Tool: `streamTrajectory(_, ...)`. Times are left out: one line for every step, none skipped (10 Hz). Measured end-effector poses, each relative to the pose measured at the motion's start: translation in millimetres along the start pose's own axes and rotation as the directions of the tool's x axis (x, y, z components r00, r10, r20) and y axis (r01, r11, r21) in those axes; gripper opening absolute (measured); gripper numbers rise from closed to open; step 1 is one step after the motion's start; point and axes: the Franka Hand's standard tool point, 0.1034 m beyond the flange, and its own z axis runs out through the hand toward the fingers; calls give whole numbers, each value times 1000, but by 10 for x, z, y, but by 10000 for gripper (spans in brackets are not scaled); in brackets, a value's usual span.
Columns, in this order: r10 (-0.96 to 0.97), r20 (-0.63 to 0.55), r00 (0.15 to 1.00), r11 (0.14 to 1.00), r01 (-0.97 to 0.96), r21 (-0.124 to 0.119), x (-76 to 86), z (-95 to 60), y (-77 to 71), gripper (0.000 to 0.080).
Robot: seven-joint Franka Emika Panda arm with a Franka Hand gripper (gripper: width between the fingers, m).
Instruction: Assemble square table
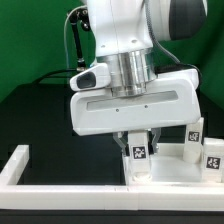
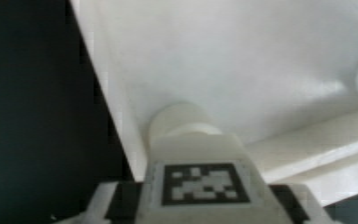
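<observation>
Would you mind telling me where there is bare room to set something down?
Free: the dark table at the exterior view's left, bordered by the white frame bar. Crowded: under the gripper, holding a leg over the tabletop slab, with leg blocks alongside.

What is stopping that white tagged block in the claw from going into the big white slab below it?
Nothing visible. The gripper holds the leg block between its fingers, and the wrist view shows only the bare white surface of the square slab beyond the block's rounded tip. Whether the tip already touches the slab cannot be told.

Black table [image 1: 40, 110], white border frame [image 1: 20, 165], square table slab [image 1: 175, 165]
</observation>
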Motion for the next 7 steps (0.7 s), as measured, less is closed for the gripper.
streamTrajectory(58, 0, 998, 998, -58, 6, 1, 0, -2, 265)
streamTrajectory(147, 1, 989, 989, -147, 9, 2, 1, -9, 266)
streamTrajectory(311, 1, 950, 950, -311, 14, 57, 4, -30, 266)
streamTrajectory(476, 14, 879, 879, -476, 20, 72, 10, -32, 266)
streamTrajectory(616, 23, 787, 787, -616, 27, 79, 11, -35, 266)
streamTrajectory(718, 36, 696, 695, -718, 35, 85, 19, -28, 266)
streamTrajectory(802, 57, 594, 593, -804, 47, 86, 23, -32, 268)
